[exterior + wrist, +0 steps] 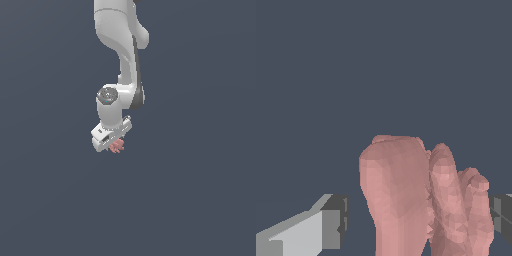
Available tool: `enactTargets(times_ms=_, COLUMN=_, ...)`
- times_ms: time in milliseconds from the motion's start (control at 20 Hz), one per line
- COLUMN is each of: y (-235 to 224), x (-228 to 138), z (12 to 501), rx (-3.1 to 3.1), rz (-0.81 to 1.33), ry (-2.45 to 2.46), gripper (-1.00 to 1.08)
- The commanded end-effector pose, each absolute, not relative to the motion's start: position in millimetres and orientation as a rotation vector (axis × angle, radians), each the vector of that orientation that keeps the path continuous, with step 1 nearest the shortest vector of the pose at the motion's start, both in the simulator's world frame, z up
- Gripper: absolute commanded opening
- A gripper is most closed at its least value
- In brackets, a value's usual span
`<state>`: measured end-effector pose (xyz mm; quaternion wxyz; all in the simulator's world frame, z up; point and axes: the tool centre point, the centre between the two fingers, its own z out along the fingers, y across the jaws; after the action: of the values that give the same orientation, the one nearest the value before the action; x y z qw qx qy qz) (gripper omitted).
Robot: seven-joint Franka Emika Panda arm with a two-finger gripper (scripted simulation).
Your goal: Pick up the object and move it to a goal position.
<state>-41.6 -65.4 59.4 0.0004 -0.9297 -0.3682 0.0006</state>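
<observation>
The object (421, 200) is a salmon-pink knobbly clump. In the wrist view it fills the space between my two fingers. The gripper (418, 222) straddles it. One grey fingertip (338, 220) stands a small gap away from the clump, while the other fingertip (502, 215) sits right at its opposite edge. In the exterior view the object (118, 146) pokes out just under the tilted white gripper (114, 145) at the end of the arm. The part of the clump closest to the wrist camera is cut off by the frame edge.
A plain dark blue-grey ground (200, 200) lies all around. The white arm (122, 45) comes down from the top of the exterior view. No other objects or markers show.
</observation>
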Motion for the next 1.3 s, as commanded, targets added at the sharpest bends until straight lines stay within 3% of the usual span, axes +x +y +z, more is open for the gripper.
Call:
enactTargets(times_ms=0, y=-66, x=-41, z=56, rx=-2.921, rz=0.0, ry=-1.157, gripper=1.0)
enactTargets(times_ms=50, y=-66, x=-41, z=56, rx=-2.921, rz=0.0, ry=-1.157, gripper=1.0)
enactTargets(times_ms=100, y=-66, x=-41, z=56, rx=-2.921, rz=0.0, ry=-1.157, gripper=-1.0)
enactTargets(times_ms=800, y=-66, x=-41, z=60, rx=-2.922, rz=-0.001, ry=-1.157, gripper=-1.0)
enactTargets(times_ms=1250, y=-68, x=-52, z=96, rx=-2.922, rz=-0.001, ry=-1.157, gripper=-1.0)
